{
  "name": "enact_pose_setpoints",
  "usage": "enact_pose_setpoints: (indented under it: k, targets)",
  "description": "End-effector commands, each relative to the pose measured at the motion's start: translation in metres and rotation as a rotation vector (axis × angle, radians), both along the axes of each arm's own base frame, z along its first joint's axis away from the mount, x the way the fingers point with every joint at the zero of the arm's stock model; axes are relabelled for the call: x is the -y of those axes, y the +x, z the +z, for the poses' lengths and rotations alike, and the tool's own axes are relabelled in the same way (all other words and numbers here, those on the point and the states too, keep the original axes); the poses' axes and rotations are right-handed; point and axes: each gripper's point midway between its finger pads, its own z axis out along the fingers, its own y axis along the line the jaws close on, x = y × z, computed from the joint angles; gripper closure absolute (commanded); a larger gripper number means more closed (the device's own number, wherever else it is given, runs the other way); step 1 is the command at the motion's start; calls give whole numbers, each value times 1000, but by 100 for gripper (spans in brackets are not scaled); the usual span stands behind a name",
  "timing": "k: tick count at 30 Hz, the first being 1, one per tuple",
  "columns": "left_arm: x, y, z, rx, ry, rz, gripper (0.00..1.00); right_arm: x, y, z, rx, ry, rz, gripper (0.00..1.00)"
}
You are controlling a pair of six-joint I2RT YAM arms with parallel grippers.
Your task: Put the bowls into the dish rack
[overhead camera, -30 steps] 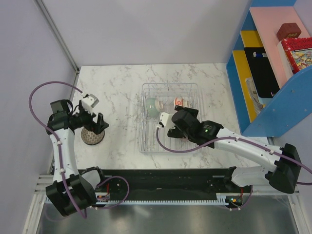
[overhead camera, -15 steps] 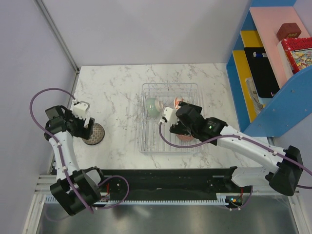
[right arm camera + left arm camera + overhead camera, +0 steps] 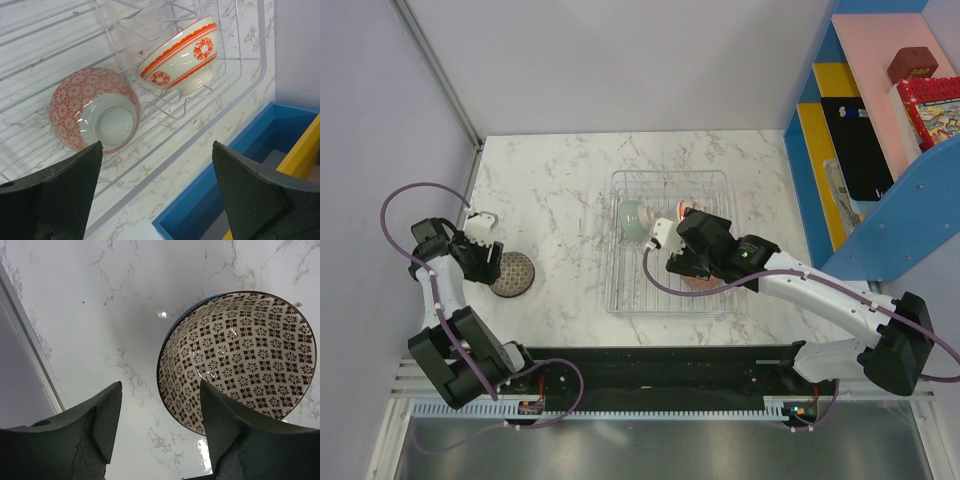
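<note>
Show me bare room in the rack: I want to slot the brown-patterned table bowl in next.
Free: the dish rack's near-left corner, bordered by the green bowl behind and the pink bowl to the right. Crowded: the right half, where the pink bowl and the orange-white bowl sit under the right tool.

Left gripper (image 3: pixel 160 385) gap: jaws spread, brown-patterned bowl's rim between them; one finger over the bowl, the other outside it.
Left flank: wall rail (image 3: pixel 27 350) close.
Dish rack (image 3: pixel 632 280), right end: pink bowl (image 3: pixel 95 111) and orange-and-white bowl (image 3: pixel 182 55) occupy the tines.
Rack, rear left: green bowl (image 3: pixel 636 218).
Rack, front left: open wires.
Right flank: blue shelf (image 3: pixel 220 200) near the rack.
</note>
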Motion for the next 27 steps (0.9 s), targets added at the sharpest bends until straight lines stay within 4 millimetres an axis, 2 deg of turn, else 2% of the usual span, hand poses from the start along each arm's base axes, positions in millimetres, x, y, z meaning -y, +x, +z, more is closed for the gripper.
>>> enact_pose_setpoints:
  k: [1, 5, 14, 20, 23, 27]
  targets:
    - [-9, 16, 7, 46, 20, -24, 33, -10, 4, 14, 7, 55, -2, 2]
    - [-5, 18, 4, 43, -12, -31, 42, -11, 4, 11, -2, 52, -3, 2]
    - [0, 24, 8, 65, -38, -47, 50, -13, 4, 9, -14, 51, -3, 2]
    - [2, 23, 0, 43, -69, -46, 61, -15, 3, 11, -19, 58, 3, 3]
    - [2, 24, -2, 37, -77, -43, 62, -16, 3, 13, -22, 65, 3, 2]
    - [2, 24, -2, 35, -83, -37, 74, -16, 3, 13, -25, 69, 6, 2]
